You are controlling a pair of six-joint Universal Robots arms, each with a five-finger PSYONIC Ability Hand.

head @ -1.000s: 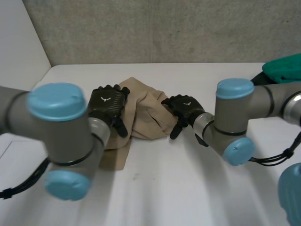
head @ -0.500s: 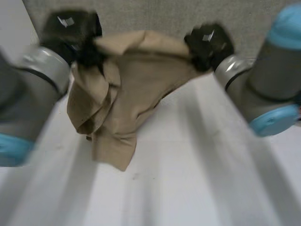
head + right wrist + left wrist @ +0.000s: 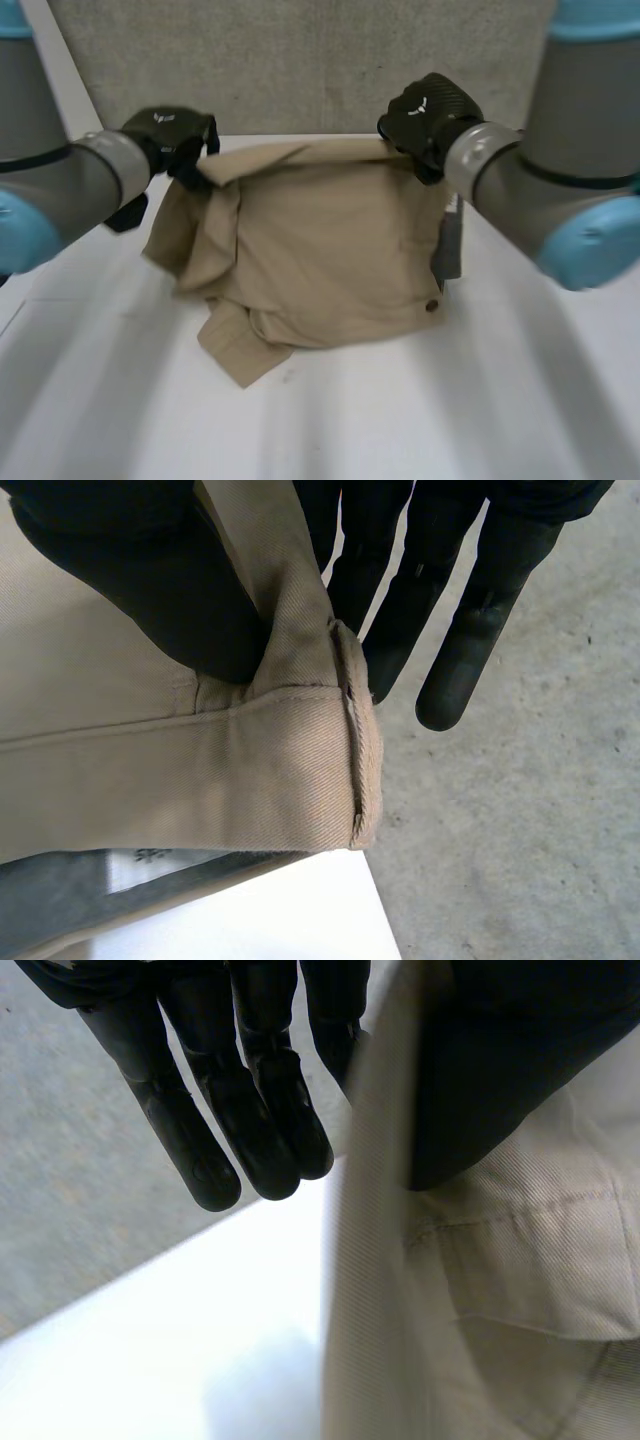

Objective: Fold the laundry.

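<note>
White table (image 3: 400, 420), grey textured wall (image 3: 300, 60) behind. Item: one beige garment (image 3: 320, 250), twill weave, held up over the far half of the table, hanging as a rough sheet between two hands, lower part bunched and apparently resting on the tabletop. Upper corner on the left arm's side: pinched by left hand (image 3: 165, 140), cloth edge clamped between thumb and straight fingers (image 3: 240, 1110). Upper corner on the right arm's side: pinched by right hand (image 3: 430, 110), stitched hem caught between thumb and straight fingers (image 3: 480, 620). Right side edge turned back, with grey lining (image 3: 450, 250) and small button (image 3: 434, 305) exposed. Left side slack, fallen into loose pleats. Step in hand, by judgement: spreading out ahead of the first fold. Handling advice: draw both corners apart until top edge taut and level; lower with bottom edge touching down first, then lay flat so as to undo the bunching; release neither pinch before full contact with table; smooth the turned-back flap before folding. Risk: slip at the left pinch, only a thin edge held.
</note>
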